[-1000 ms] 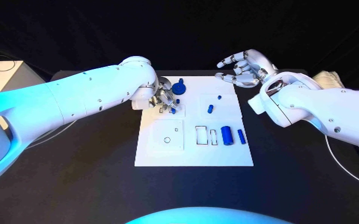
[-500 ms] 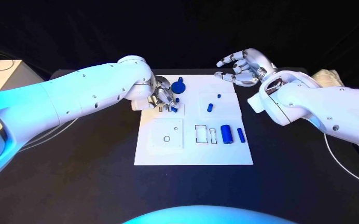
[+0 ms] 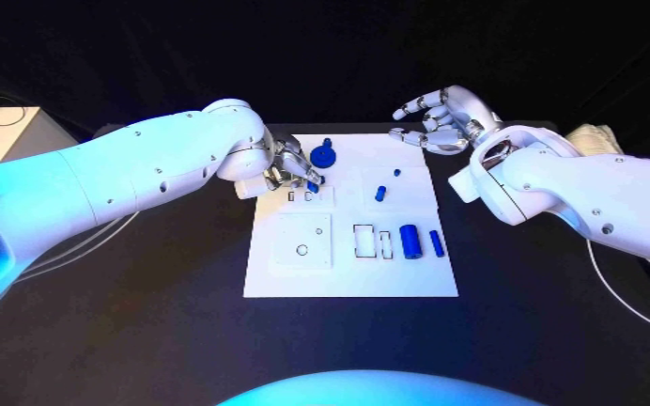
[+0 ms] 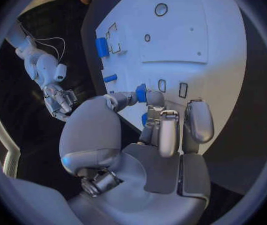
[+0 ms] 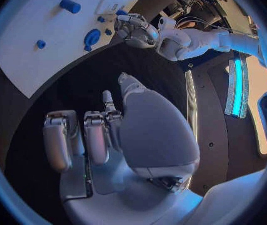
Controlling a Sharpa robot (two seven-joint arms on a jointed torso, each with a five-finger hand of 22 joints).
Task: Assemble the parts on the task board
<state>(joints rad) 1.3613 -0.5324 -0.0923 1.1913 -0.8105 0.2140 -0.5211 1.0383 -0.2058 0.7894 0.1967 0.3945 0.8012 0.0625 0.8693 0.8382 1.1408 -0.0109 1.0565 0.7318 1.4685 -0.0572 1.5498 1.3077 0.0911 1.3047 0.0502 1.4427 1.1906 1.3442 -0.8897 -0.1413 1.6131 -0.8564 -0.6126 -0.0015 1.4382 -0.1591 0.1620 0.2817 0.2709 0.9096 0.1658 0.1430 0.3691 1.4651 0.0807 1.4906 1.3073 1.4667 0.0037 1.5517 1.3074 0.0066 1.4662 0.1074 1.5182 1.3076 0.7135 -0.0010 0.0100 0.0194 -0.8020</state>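
Black tabletop carries the unlabelled white task board (image 3: 349,274) at its middle, where the left hand (image 3: 288,173) pinches one small blue part (image 4: 141,92) above two slots, several more parts lie loose, and the right hand (image 3: 441,122) hovers empty, fingers apart.

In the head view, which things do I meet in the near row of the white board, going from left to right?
Small ring → empty rectangular slot → narrow empty slot → big blue cylinder → slim blue bar.
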